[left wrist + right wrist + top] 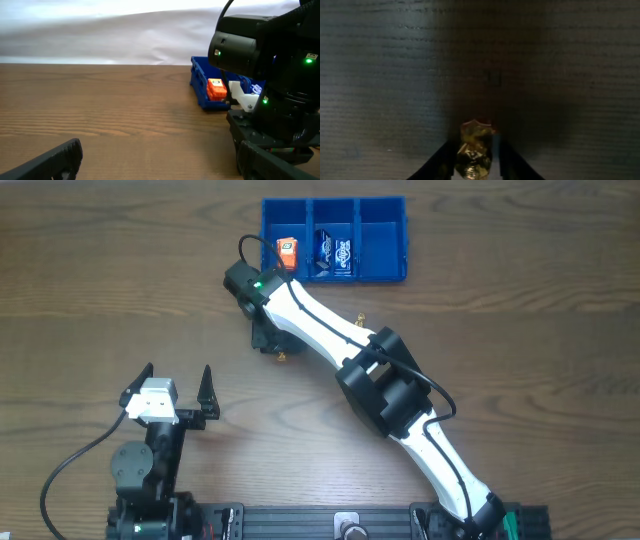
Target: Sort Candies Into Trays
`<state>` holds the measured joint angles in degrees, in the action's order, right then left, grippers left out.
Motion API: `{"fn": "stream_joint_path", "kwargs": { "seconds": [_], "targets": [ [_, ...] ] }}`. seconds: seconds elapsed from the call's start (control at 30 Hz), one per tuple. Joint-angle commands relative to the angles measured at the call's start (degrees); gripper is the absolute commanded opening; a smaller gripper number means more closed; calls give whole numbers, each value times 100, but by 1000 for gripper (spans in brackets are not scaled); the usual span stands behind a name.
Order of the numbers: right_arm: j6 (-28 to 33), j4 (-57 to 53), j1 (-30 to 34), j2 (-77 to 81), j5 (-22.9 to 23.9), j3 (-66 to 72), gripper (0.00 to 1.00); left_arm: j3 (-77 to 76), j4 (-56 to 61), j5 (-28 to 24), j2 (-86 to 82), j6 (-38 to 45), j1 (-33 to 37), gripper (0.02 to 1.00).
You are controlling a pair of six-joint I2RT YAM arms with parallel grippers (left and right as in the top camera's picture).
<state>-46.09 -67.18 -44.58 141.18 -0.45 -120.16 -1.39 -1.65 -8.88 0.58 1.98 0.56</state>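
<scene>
The gold candy (pixel 476 141) sits right between the two fingers of the right end effector (pixel 474 150). They are still closing on its sides, so I wouldn't call that a grasp yet, and it still rests on the table (pixel 120 280). The candy looks longer than it is wide, and its long axis seems to run along the fingers, not across them. What the next move turns on is the blue tray (pixel 384 242), which lies farther away and off to the right of that end effector. Its left slot has an orange candy (pixel 288 252) and the middle slot a blue candy (pixel 336 252). The right slot looks bare, so my guess is the gold one goes there, which means a carry up and across. The right arm (pixel 330 345) is by far the nearer one. The left end effector (pixel 178 370) is parked near its base with its fingers spread and nothing in them, well apart from everything. The right wrist view gives you the closing grip but no tray. The top view lays out the tray slots, though the candy is mostly tucked under the end effector there. The left wrist view catches the tray side-on with the orange candy poking up.
</scene>
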Motion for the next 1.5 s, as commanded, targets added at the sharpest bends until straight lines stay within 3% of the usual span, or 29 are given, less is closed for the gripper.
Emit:
{"fn": "stream_joint_path", "kwargs": {
  "seconds": [0.03,0.17,0.43,0.6,0.83,1.1,1.5],
  "targets": [
    [-17,7,-7,168,85,20,229,111,-195,-103,-33,85,-20,998],
    [-17,7,-7,168,146,20,152,111,-195,-103,-33,85,-22,998],
    [140,138,-4,-26,247,9,117,111,-195,-103,-33,85,-22,998],
    [603,48,168,-1134,1003,9,117,111,-195,-103,-33,85,-22,998],
    [1414,350,1045,-2293,1832,9,121,111,-195,-103,-33,85,-20,998],
    [2328,1384,2273,-2247,1742,9,121,111,-195,-103,-33,85,-20,998],
    [2564,1956,2645,-1447,1561,9,121,111,-195,-103,-33,85,-22,998]
  ]
}}
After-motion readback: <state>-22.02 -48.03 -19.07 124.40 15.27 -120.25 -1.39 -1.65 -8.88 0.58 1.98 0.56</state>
